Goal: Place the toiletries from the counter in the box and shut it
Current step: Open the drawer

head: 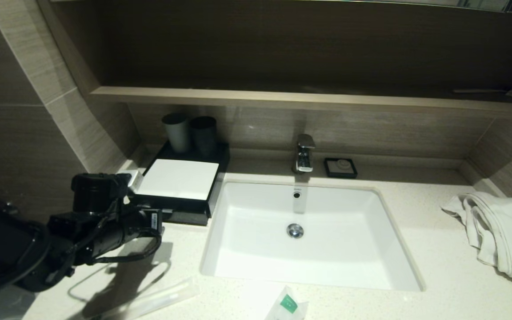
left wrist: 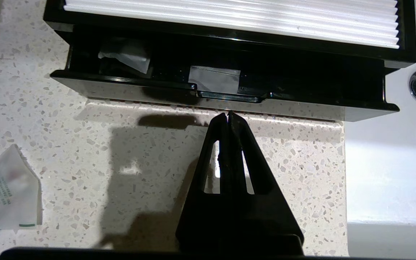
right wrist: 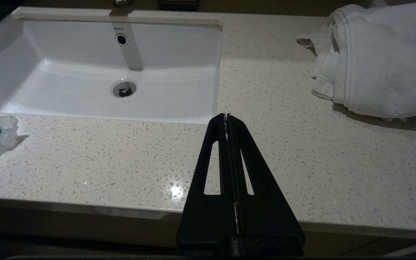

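box (head: 178, 179) 1 | packets on counter (head: 288, 305) 2 | cups (head: 176, 131) 2 | towel (head: 500, 231) 1

- Counter (left wrist: 121, 151): off-white speckled stone, smooth, with a slight sheen.
- Sink (head: 256, 262): glossy white ceramic; drain (head: 295, 230) and tap (head: 304, 153) of bright polished metal.
- Box (left wrist: 229, 101): glossy black plastic, with a matt white ribbed top panel (left wrist: 229, 18).
- Packets (left wrist: 5, 195): thin, crinkled, translucent plastic film.
- Towel (right wrist: 377, 57): white looped terry cloth.
- Shelf (head: 282, 98): matt wood grain.
- Cups (head: 176, 131): dark, matt.

Head high, wrists low — sink (head: 300, 231) shared
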Available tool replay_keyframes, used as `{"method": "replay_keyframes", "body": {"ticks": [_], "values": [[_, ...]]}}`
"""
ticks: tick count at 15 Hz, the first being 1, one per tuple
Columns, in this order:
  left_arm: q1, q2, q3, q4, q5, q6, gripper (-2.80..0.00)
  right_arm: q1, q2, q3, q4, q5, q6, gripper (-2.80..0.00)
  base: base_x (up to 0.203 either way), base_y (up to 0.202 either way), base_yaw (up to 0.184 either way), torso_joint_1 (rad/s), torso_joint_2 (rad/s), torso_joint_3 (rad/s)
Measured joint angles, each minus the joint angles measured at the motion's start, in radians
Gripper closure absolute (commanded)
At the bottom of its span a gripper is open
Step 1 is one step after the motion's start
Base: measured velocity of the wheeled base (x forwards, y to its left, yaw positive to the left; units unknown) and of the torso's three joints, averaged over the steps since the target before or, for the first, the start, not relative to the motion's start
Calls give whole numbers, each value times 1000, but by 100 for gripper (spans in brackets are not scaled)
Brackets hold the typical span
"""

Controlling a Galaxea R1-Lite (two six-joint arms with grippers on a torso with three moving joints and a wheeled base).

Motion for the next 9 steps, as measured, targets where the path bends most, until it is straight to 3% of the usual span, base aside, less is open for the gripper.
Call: {"method": "replay_keyframes", "body": {"ticks": [9], "values": [[-10,34,-17,0,0,-1,0,0,0,0,0,0,0,0,0,0,0,0,0,0]]}}
